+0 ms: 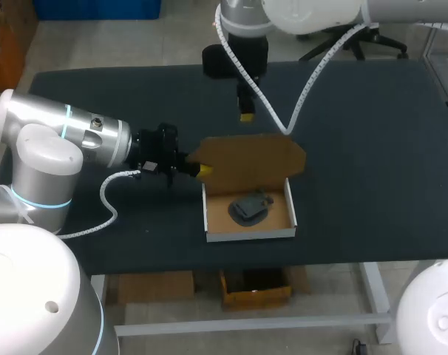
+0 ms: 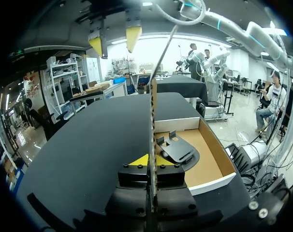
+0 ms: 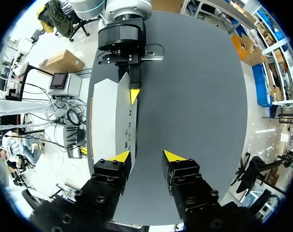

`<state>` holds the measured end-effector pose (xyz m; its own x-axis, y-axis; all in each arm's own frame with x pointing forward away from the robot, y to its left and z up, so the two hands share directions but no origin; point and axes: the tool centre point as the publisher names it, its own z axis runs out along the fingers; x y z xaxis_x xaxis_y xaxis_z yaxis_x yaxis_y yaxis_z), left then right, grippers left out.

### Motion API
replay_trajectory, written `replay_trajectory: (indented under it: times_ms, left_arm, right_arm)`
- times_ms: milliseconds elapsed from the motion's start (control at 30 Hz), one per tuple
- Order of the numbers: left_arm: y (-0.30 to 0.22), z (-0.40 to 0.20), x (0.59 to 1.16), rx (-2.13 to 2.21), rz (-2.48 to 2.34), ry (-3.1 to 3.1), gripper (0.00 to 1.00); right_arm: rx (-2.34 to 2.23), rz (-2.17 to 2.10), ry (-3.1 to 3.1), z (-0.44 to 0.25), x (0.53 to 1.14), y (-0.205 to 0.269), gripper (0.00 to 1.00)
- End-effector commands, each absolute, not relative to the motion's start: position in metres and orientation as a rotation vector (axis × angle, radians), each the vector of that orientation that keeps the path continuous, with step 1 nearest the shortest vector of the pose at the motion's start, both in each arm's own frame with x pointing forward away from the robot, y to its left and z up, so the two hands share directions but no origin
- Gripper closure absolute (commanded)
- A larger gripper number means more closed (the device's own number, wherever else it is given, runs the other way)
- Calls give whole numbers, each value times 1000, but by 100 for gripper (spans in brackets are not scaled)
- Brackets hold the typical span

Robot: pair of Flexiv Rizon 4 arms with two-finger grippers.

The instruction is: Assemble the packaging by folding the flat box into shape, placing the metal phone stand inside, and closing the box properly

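The cardboard box tray (image 1: 249,233) lies open on the table with the dark metal phone stand (image 1: 249,208) inside it. Its brown lid (image 1: 253,161) stands up along the far side. My left gripper (image 1: 202,170) is shut on the lid's left edge. In the left wrist view the lid (image 2: 153,111) runs edge-on between the fingers, and the phone stand (image 2: 178,151) sits in the tray (image 2: 212,162) beside it. My right gripper (image 1: 246,112) hangs above and behind the lid. Its fingers stand apart (image 3: 146,157) with nothing between them, one next to the lid's pale outer face (image 3: 110,121).
The black table (image 1: 372,148) stretches bare to the right of the box and behind it. The right arm's cable (image 1: 298,103) loops down close to the lid's top edge. The left arm's cable (image 1: 106,200) trails on the table at the left.
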<state>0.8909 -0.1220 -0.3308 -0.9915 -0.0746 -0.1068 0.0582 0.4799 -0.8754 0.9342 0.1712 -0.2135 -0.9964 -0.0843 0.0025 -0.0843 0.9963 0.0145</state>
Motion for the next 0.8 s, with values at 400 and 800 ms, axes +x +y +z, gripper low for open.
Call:
replay_trajectory:
  times_ms: [400,800]
  left_arm:
    - [-122,-333,891,-13,-1541,2584,100]
    - [-122,-333,891,-13,-1541,2584,100]
  right_arm:
    - [149,-21,-3127,-221,914,174,62]
    - [140,10,-3132,-220,899,173,64]
